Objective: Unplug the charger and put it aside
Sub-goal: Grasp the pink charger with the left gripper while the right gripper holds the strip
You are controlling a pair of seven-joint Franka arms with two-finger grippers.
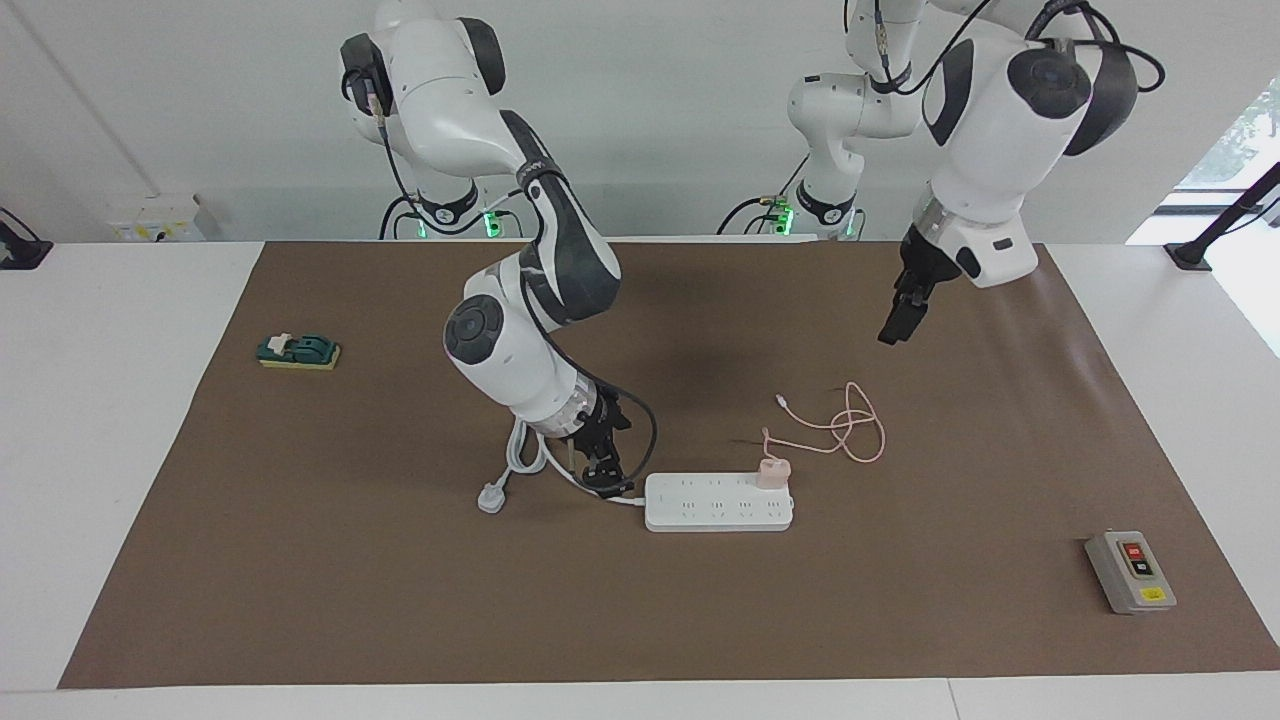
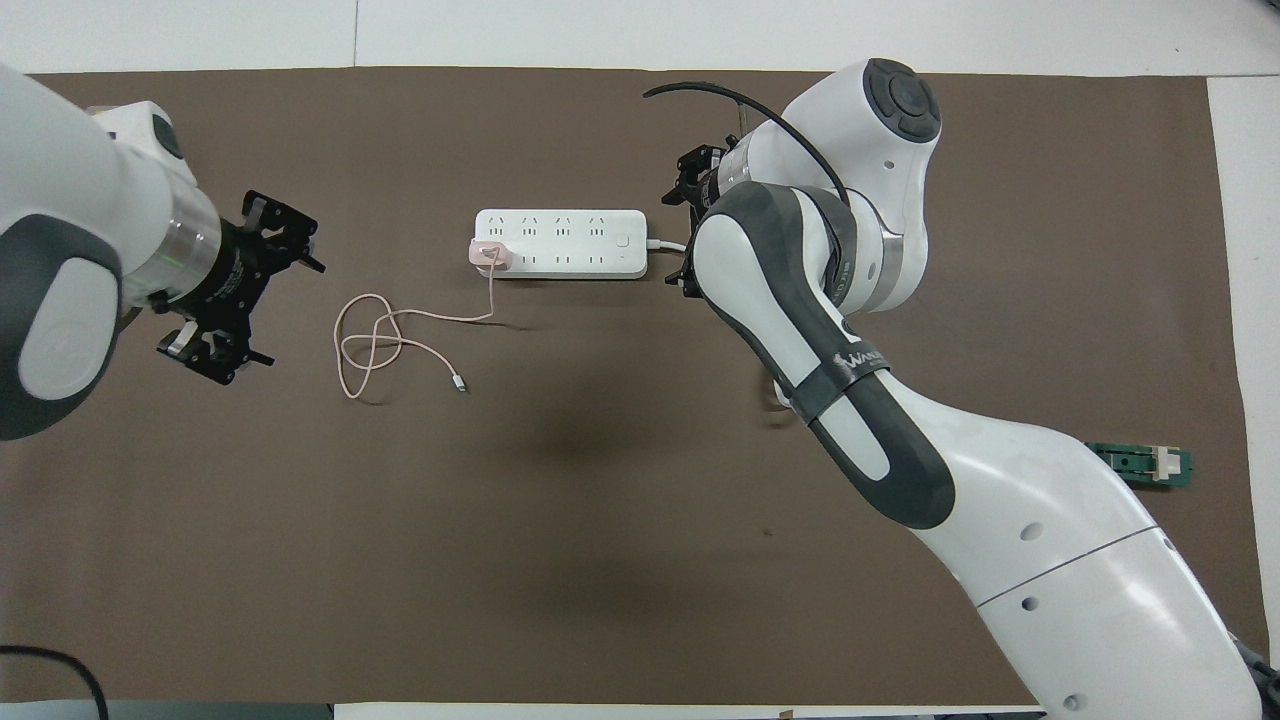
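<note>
The pale pink charger (image 1: pixel 772 472) is plugged into the end socket of the white power strip (image 1: pixel 715 503), at the strip's end toward the left arm. It also shows in the overhead view (image 2: pixel 488 254), on the strip (image 2: pixel 560 240). Its thin pink cable (image 1: pixel 850 430) lies looped on the mat nearer the robots (image 2: pixel 375 340). My right gripper (image 1: pixel 610 483) is in the air near the strip's cord end, open. My left gripper (image 1: pixel 897 325) hangs open in the air over the mat, beside the cable loop (image 2: pixel 250 295).
The strip's white cord and plug (image 1: pixel 491 497) lie under the right arm. A grey switch box with a red button (image 1: pixel 1130 572) sits toward the left arm's end. A green and yellow object (image 1: pixel 298 351) lies toward the right arm's end. A brown mat (image 1: pixel 400 620) covers the table.
</note>
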